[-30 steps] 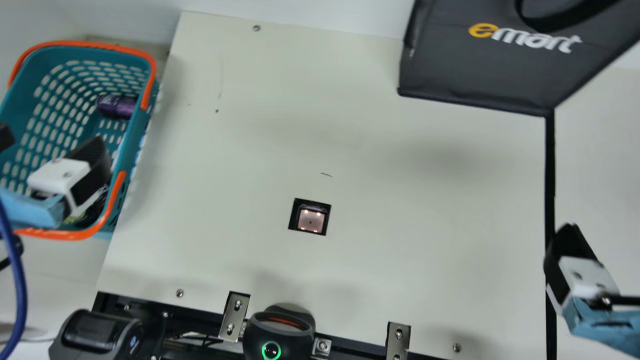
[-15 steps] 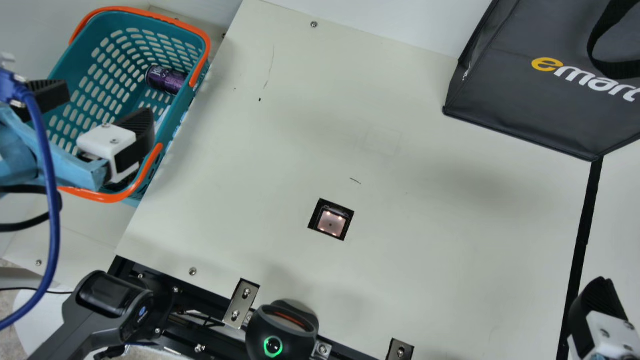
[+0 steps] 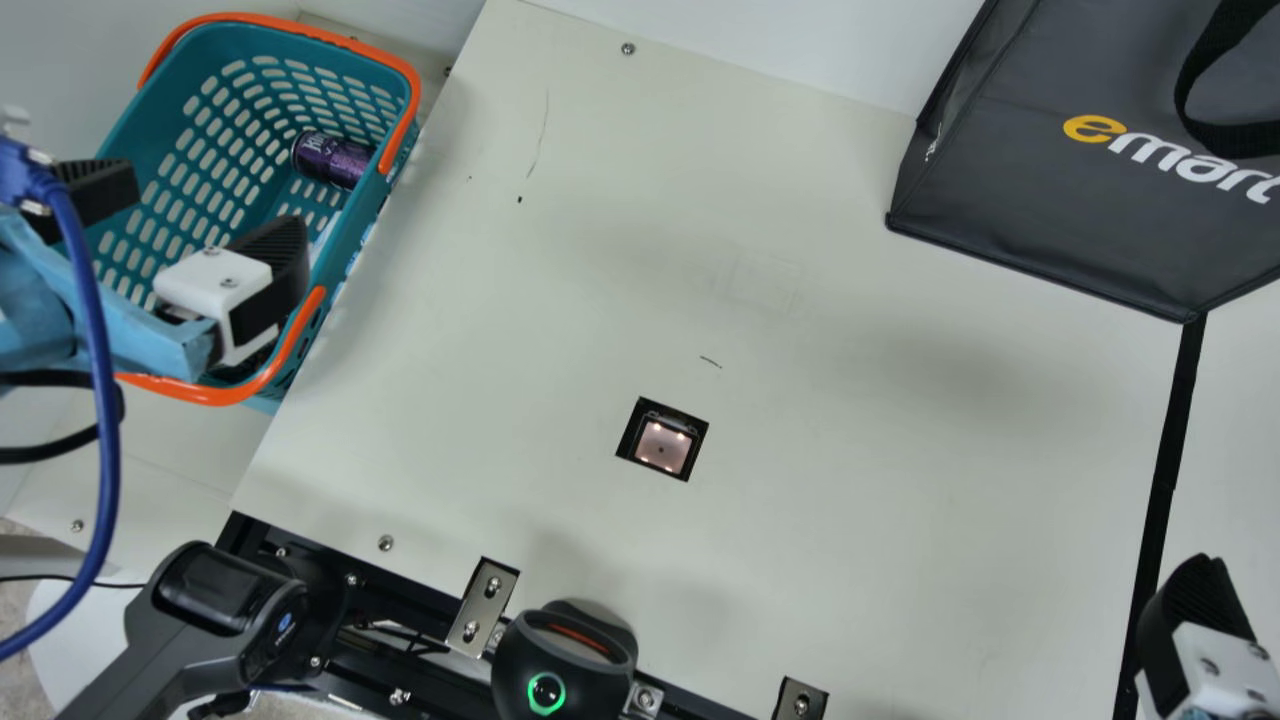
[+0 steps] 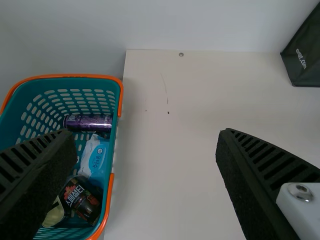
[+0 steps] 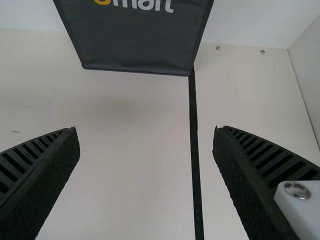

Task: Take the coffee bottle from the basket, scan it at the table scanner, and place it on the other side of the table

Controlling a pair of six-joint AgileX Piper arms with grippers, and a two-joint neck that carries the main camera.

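Your left hand [image 3: 215, 205] is raised on the left side by the basket [image 3: 152, 160], its fingers wide apart. The coffee bottle [image 4: 81, 197] lies in the basket's near part, with a blue-and-white packet [image 4: 95, 157] beyond it and a purple can [image 3: 330, 160] farther in. Your right hand [image 3: 1200, 605], also spread, is near the counter's [image 3: 850, 520] right side. The dark bag [image 3: 1060, 200] stands far right.

I'm at a shop-style checkout: scanner [image 3: 663, 446] set into my table [image 3: 850, 500], shopping basket [image 3: 365, 225], dark carrier bag [image 3: 1040, 230].
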